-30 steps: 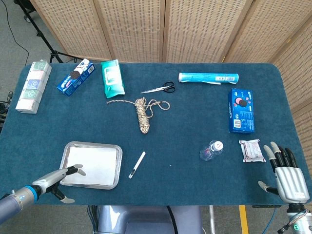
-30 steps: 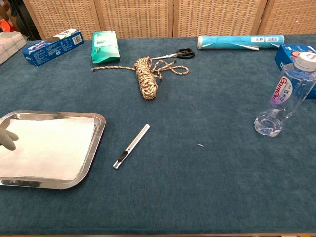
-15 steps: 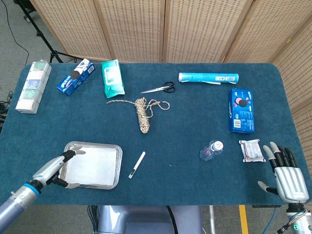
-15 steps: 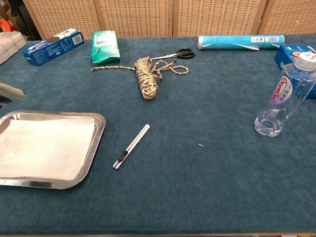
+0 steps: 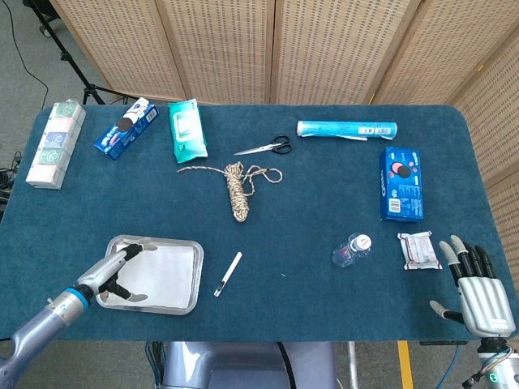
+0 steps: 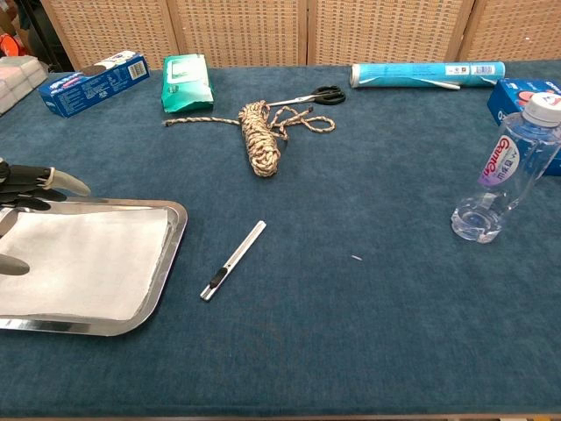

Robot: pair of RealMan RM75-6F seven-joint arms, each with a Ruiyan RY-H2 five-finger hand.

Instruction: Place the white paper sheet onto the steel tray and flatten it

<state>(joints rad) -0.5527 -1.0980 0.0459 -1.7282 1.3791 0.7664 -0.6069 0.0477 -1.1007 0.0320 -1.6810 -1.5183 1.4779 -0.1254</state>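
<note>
Two hands in play, but only one is working. The left hand [image 5: 113, 271] hangs over the left half of the steel tray [image 5: 191, 279], fingers spread and reaching toward the far rim, thumb splayed out toward the near edge, nothing in its grasp. That open, flat posture suits smoothing, a broad palm to press paper down rather than pinch it. The white paper sheet [image 6: 96, 263] lies inside the tray already, covering most of the floor and looking nearly flat in the chest view, its right edge running just inside the tray's raised lip. The fingers [image 6: 53, 180] are not touching the sheet but floating above it.

Over on the far side, the right hand [image 5: 478, 288] waits at the table's near right corner, fingers apart and upright, holding nothing, well clear of the action. I'd say placing is done and flattening is the job in hand; a sweep across toward the craft knife [image 5: 228, 274] side looks the likely call.
</note>
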